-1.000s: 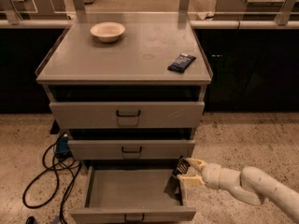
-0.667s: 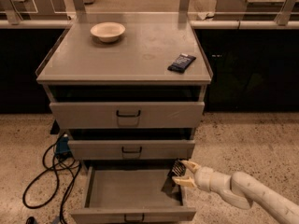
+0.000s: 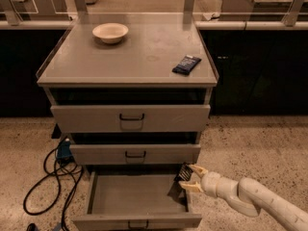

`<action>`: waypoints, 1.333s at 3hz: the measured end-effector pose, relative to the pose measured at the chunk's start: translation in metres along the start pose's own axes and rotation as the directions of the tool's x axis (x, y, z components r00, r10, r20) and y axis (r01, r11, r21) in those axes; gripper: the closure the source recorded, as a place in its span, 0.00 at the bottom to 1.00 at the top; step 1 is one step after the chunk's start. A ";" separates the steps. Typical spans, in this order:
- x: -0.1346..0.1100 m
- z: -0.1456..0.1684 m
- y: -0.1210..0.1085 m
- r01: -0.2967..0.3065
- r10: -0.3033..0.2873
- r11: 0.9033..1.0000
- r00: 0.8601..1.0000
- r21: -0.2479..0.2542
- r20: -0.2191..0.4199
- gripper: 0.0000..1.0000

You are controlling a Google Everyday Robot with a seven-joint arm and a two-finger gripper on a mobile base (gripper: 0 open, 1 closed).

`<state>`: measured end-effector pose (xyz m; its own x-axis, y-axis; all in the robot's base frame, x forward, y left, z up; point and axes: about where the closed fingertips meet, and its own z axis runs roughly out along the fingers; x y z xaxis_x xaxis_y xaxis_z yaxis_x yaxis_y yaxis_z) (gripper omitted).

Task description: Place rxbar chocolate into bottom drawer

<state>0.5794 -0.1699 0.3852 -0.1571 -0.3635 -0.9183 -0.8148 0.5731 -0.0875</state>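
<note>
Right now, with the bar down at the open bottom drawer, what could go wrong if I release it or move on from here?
1. The gripper holds the rxbar chocolate close to the right wall of the bottom drawer. If released here, it may catch on that wall or slip outside onto the floor.
2. The bar's upper end sits just beneath the middle drawer. Lifting or pulling back carelessly could knock the bar loose.

Warm, dimmish indoor light from overhead. Flat grey metal cabinet top [image 3: 144,57] is the brightest area, w/ soft sheen. Deep shadow under its lip and btw drawer fronts. Open grey metal bottom drawer [image 3: 134,196] murky inside. Cream two-finger gripper [image 3: 189,178] over the drawer's right rear, well lit; dark-wrapped rxbar chocolate [image 3: 179,182] by it merges w/ shadow.
</note>
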 end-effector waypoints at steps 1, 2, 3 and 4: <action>0.021 0.025 0.010 0.003 -0.003 1.000 1.000 -0.027 0.017 1.00; 0.058 0.060 0.035 0.015 -0.015 0.999 1.000 -0.029 0.006 1.00; 0.092 0.090 0.055 0.082 -0.083 0.997 0.996 -0.012 -0.046 1.00; 0.096 0.090 0.053 0.085 -0.085 0.996 0.995 -0.001 -0.059 1.00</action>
<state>0.5720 -0.1080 0.2580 -0.1203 -0.4535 -0.8831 -0.8259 0.5393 -0.1644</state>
